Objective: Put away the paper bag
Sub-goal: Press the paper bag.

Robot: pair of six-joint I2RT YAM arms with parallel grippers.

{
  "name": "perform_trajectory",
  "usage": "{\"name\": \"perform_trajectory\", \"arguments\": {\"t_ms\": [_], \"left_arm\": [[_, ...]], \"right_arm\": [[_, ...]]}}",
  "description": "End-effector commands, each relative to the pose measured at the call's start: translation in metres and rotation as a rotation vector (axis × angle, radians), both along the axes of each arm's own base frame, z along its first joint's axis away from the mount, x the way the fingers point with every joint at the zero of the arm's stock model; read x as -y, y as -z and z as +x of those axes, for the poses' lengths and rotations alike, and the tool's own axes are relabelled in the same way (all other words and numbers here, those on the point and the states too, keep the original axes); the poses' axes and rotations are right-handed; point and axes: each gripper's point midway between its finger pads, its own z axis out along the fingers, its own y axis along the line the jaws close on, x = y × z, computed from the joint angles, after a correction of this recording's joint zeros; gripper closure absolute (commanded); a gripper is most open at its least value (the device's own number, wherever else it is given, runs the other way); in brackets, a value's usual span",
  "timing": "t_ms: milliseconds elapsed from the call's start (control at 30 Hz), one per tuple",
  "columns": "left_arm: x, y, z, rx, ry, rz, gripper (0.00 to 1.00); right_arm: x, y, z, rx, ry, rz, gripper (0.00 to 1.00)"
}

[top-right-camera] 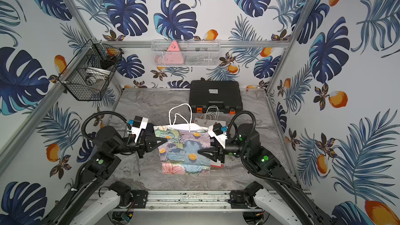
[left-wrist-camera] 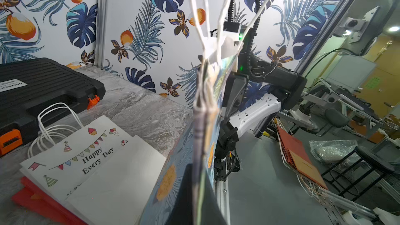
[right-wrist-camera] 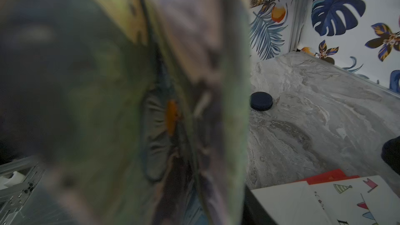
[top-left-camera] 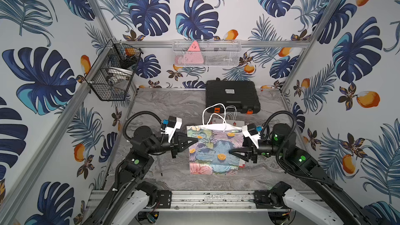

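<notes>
Holding floral bag [top-left-camera: 213, 148] upright over the table [top-left-camera: 168, 109], clamping its left edge in the closed left gripper [top-left-camera: 196, 140] and reaching onto its right side with the right gripper [top-left-camera: 229, 151], jaw state unclear.

- paper bag [top-left-camera: 213, 148]: matt paper, rough brushstroke-look print.
- counter [top-left-camera: 168, 109]: smooth grey marble-look, slight sheen.
- case [top-left-camera: 232, 95]: blk ribbed plastic, matt.
- wire basket [top-left-camera: 110, 76]: blk metal.
- mesh basket [top-left-camera: 206, 54]: white metal.
</notes>
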Motion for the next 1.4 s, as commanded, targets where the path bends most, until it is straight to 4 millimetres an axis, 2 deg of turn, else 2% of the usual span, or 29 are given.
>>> {"name": "perform_trajectory", "arguments": {"t_ms": [0, 33, 100, 167, 233, 267, 300, 367, 400, 433, 533, 600, 733, 767, 800, 833, 900, 1000, 1100, 1200, 1267, 1367], "left_arm": [[-0.002, -0.025, 0.000, 0.068, -0.010, -0.055, 1.00], [-0.001, -0.024, 0.002, 0.061, -0.013, -0.053, 1.00], [-0.001, -0.024, 0.004, 0.051, -0.019, -0.049, 1.00], [-0.001, -0.028, 0.004, 0.052, -0.018, -0.062, 1.00], [-0.002, -0.034, 0.001, 0.058, -0.013, -0.093, 1.00], [-0.002, -0.036, 0.000, 0.064, -0.010, -0.105, 1.00], [-0.003, -0.038, -0.001, 0.067, -0.009, -0.118, 1.00], [-0.004, -0.043, -0.002, 0.072, -0.009, -0.133, 1.00], [-0.004, -0.044, -0.002, 0.073, -0.011, -0.135, 1.00], [-0.004, -0.045, -0.001, 0.071, -0.018, -0.138, 1.00], [-0.006, -0.048, 0.000, 0.082, -0.035, -0.148, 1.00], [-0.006, -0.049, 0.002, 0.084, -0.046, -0.155, 1.00], [-0.006, -0.049, 0.003, 0.086, -0.046, -0.155, 1.00], [-0.006, -0.049, 0.002, 0.087, -0.043, -0.154, 1.00], [-0.006, -0.049, 0.002, 0.086, -0.043, -0.152, 1.00], [-0.006, -0.049, 0.001, 0.087, -0.041, -0.149, 1.00], [-0.006, -0.049, 0.000, 0.090, -0.036, -0.145, 1.00], [-0.006, -0.047, 0.000, 0.090, -0.039, -0.128, 1.00], [-0.007, -0.042, 0.003, 0.088, -0.073, -0.090, 1.00], [-0.010, -0.043, 0.007, 0.089, -0.118, -0.068, 1.00], [-0.012, -0.046, 0.007, 0.092, -0.133, -0.069, 1.00], [-0.013, -0.054, 0.005, 0.098, -0.131, -0.093, 1.00]], "right_arm": [[0.002, 0.001, -0.021, -0.025, -0.098, -0.018, 0.91], [0.003, 0.001, -0.022, -0.013, -0.096, -0.018, 1.00], [0.006, 0.000, -0.024, 0.013, -0.084, -0.014, 0.99], [0.009, -0.001, -0.022, 0.029, -0.057, -0.009, 0.63], [0.012, 0.001, -0.019, 0.047, -0.022, -0.016, 0.41], [0.013, 0.004, -0.017, 0.048, -0.003, -0.022, 0.33], [0.014, 0.007, -0.013, 0.045, 0.021, -0.028, 0.29], [0.014, 0.014, -0.010, 0.026, 0.043, -0.041, 0.28], [0.014, 0.016, -0.010, 0.013, 0.041, -0.041, 0.29], [0.012, 0.017, -0.011, -0.012, 0.032, -0.037, 0.37], [0.009, 0.012, -0.023, -0.055, -0.048, -0.035, 0.78], [0.010, 0.007, -0.026, -0.060, -0.060, -0.033, 0.99], [0.014, 0.002, -0.026, -0.022, -0.037, -0.029, 0.99], [0.015, 0.001, -0.026, -0.012, -0.024, -0.028, 0.81], [0.017, 0.003, -0.025, -0.004, -0.006, -0.033, 0.57], [0.018, 0.005, -0.022, 0.002, 0.014, -0.040, 0.47], [0.023, 0.012, -0.018, 0.014, 0.063, -0.063, 0.36], [0.030, 0.014, -0.014, 0.040, 0.119, -0.079, 0.32], [0.043, -0.005, -0.023, 0.099, 0.164, -0.046, 0.30], [0.064, -0.016, -0.032, 0.207, 0.247, -0.012, 0.17], [0.071, -0.008, -0.034, 0.261, 0.276, -0.010, 0.10], [0.073, 0.013, -0.027, 0.273, 0.297, -0.059, 0.08]]}}
